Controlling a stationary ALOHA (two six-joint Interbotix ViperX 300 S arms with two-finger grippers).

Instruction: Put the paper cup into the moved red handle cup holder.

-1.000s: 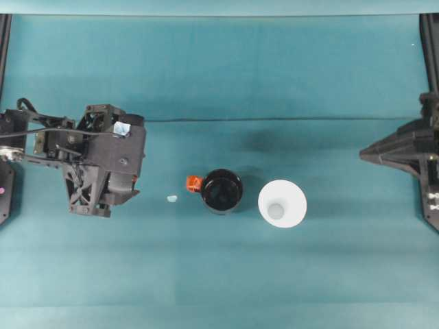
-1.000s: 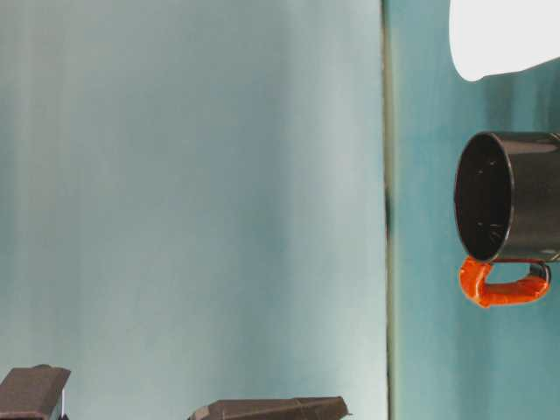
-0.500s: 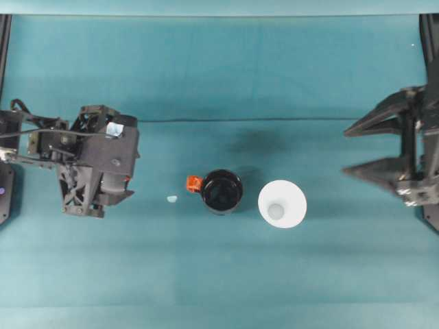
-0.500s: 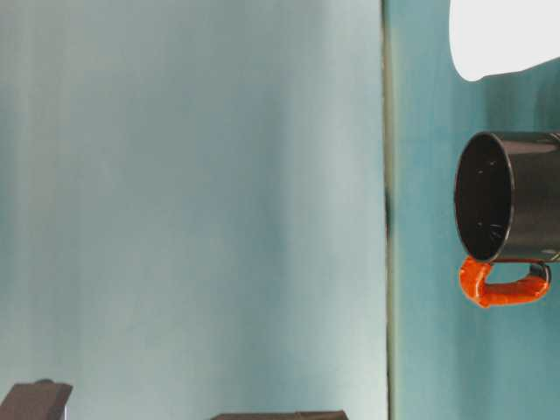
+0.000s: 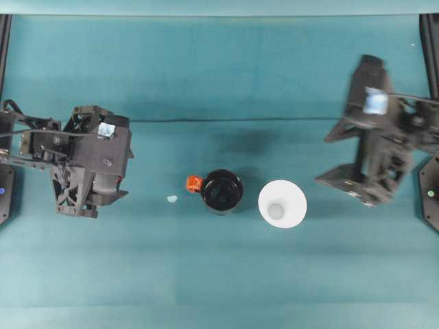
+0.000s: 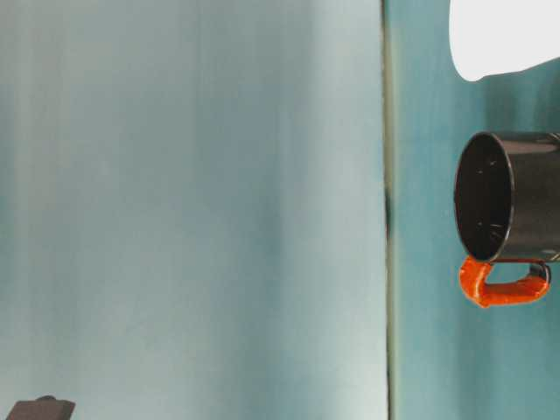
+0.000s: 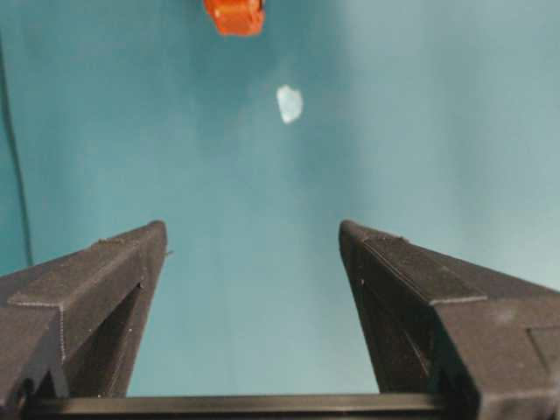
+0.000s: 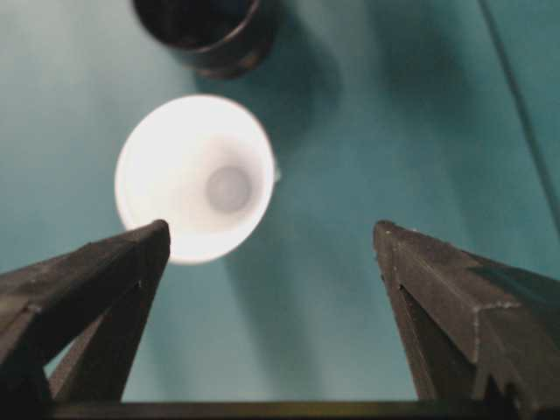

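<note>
A plain white tapered paper cup (image 5: 282,203) is standing upright near the middle of the teal cloth-covered desk (image 5: 219,274), its wide rim facing up. Just beside it, toward the left arm's side and not touching, a small glossy black round cup holder with a short red-orange handle (image 5: 221,191) is sitting upright and empty; the handle is pointing away from the paper cup. A tiny pale scrap (image 5: 171,199) is lying on the cloth a little beyond that handle.

The right tool (image 5: 328,157) is hovering on the right side of the desk, near the paper cup but apart from it, with its two fingers spread wide and nothing between them. In the right wrist view the white cup (image 8: 194,178) is sitting ahead of the parted fingers, nearer one of them, with the black holder (image 8: 208,31) beyond it.

The left tool (image 7: 252,241) is hanging well apart from the holder, its fingers also spread and gripping nothing; the scrap (image 7: 289,103) and the red handle tip (image 7: 234,16) are lying ahead of it.
</note>
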